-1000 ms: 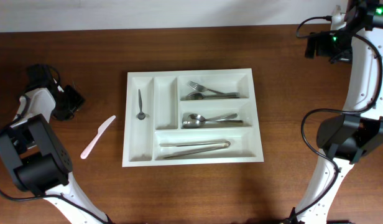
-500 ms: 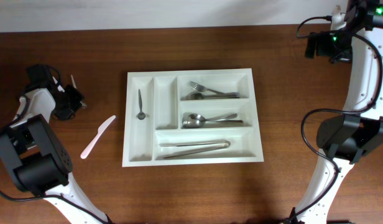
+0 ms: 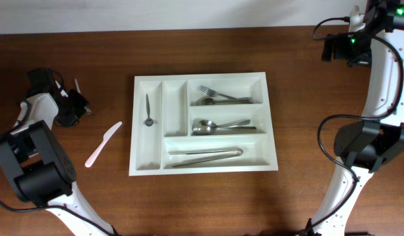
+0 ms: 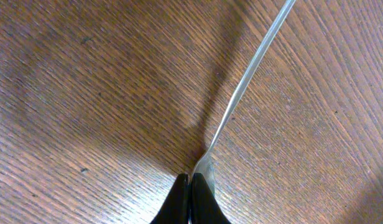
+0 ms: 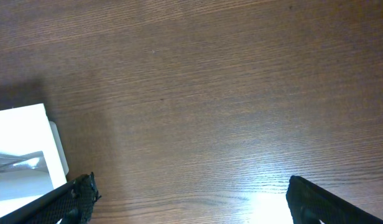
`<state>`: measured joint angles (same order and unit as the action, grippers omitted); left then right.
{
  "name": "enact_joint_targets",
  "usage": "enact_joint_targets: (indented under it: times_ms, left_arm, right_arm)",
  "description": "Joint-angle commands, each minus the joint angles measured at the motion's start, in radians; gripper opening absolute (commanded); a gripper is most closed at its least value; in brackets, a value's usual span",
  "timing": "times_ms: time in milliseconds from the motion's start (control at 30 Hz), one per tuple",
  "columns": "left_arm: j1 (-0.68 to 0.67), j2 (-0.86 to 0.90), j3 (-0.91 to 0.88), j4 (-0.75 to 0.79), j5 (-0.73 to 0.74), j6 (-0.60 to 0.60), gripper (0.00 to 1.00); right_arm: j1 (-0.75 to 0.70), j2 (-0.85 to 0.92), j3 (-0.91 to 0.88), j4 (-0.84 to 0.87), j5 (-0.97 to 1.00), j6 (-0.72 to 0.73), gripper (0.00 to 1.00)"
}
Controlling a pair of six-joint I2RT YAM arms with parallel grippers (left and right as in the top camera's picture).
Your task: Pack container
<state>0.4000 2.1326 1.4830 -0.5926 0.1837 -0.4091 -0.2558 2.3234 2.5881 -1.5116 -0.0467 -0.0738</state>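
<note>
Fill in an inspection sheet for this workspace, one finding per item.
Surface: brown wooden table, nothing spilled.
Job's things: white container holding small spoon, forks, spoons, tongs; second narrow compartment empty.
Clutter: pink knife on the table, left of the container.
Grippers: left gripper, jaws shut on thin metal utensil; right gripper, jaws open, empty.
Cables: black cables loop at the right side.
Surroundings: pale strip beyond the table's far edge.
</note>
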Motion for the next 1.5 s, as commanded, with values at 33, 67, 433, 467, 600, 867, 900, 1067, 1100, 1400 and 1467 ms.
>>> enact_joint_targets:
  times_ms: [33, 67, 433, 467, 600, 867, 900, 1067, 1100, 1400, 1467]
  left_arm:
    - [-0.002, -0.039, 0.003, -0.010, -0.004, 0.021, 0.01]
    - [-0.002, -0.058, 0.009, -0.010, -0.004, 0.021, 0.02]
    - [-0.005, -0.266, 0.016, -0.019, -0.001, 0.114, 0.02]
    - [-0.008, -0.280, 0.016, -0.024, 0.008, 0.132, 0.02]
    - [-0.026, -0.320, 0.016, -0.054, 0.077, 0.219, 0.02]
    - [-0.126, -0.333, 0.016, -0.238, 0.140, 0.401, 0.02]
    - [-0.141, -0.333, 0.016, -0.257, 0.134, 0.414, 0.02]
    - [-0.219, -0.333, 0.016, -0.330, 0.123, 0.487, 0.02]
    - [-0.235, -0.333, 0.016, -0.342, 0.123, 0.508, 0.02]
    - [-0.334, -0.332, -0.055, -0.377, -0.014, 0.538, 0.02]
    - [-0.335, -0.332, -0.083, -0.361, -0.017, 0.499, 0.02]
  right_arm:
    - [-0.002, -0.017, 0.013, 0.000, -0.006, 0.012, 0.99]
    - [-0.002, -0.017, 0.013, 0.000, -0.006, 0.012, 0.99]
    - [-0.002, -0.017, 0.013, 0.000, -0.006, 0.012, 0.99]
    - [-0.002, -0.017, 0.013, 0.000, -0.006, 0.012, 0.99]
    - [-0.002, -0.017, 0.013, 0.000, -0.006, 0.012, 0.99]
    - [-0.002, -0.017, 0.013, 0.000, -0.006, 0.012, 0.99]
    - [-0.002, -0.017, 0.013, 0.000, -0.006, 0.012, 0.99]
    - [-0.002, -0.017, 0.013, 0.000, -0.006, 0.012, 0.99]
    - [-0.002, -0.017, 0.013, 0.000, -0.006, 0.012, 0.99]
    - [-0.002, -0.017, 0.013, 0.000, -0.006, 0.012, 0.99]
    - [-0.002, -0.017, 0.013, 0.000, -0.006, 0.012, 0.99]
